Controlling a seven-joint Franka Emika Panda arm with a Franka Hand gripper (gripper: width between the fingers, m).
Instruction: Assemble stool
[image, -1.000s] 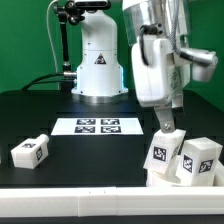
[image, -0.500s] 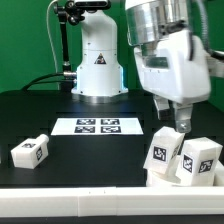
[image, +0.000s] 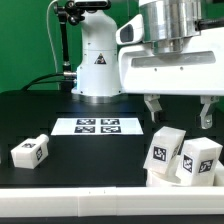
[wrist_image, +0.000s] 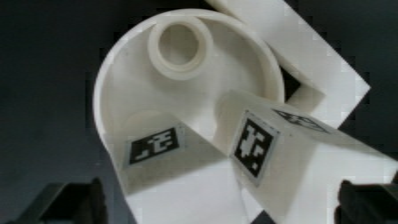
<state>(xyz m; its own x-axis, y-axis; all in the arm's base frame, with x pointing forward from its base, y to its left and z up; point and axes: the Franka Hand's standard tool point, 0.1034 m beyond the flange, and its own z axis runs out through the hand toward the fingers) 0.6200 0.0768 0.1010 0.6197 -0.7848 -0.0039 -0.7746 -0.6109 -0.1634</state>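
In the exterior view my gripper (image: 179, 112) hangs open, its two fingers spread wide, just above a cluster of white stool parts at the exterior view's right front. Two tagged legs (image: 160, 154) (image: 200, 160) stand there close together. A third leg (image: 30, 151) lies alone at the exterior view's left front. In the wrist view the round seat (wrist_image: 169, 70), with its hole, lies under the gripper (wrist_image: 217, 205). The two tagged legs (wrist_image: 164, 150) (wrist_image: 285, 150) rest against it. Both dark fingertips (wrist_image: 71, 205) straddle the legs without touching them. Nothing is held.
The marker board (image: 97, 126) lies flat on the black table behind the parts. The arm's white base (image: 97, 60) stands at the back. A white L-shaped rail (wrist_image: 294, 40) runs beside the seat. The table's front edge is close to the cluster.
The gripper has turned about its vertical axis, so both fingers now show side by side, and it has shifted slightly to the exterior view's right. The parts have not moved.
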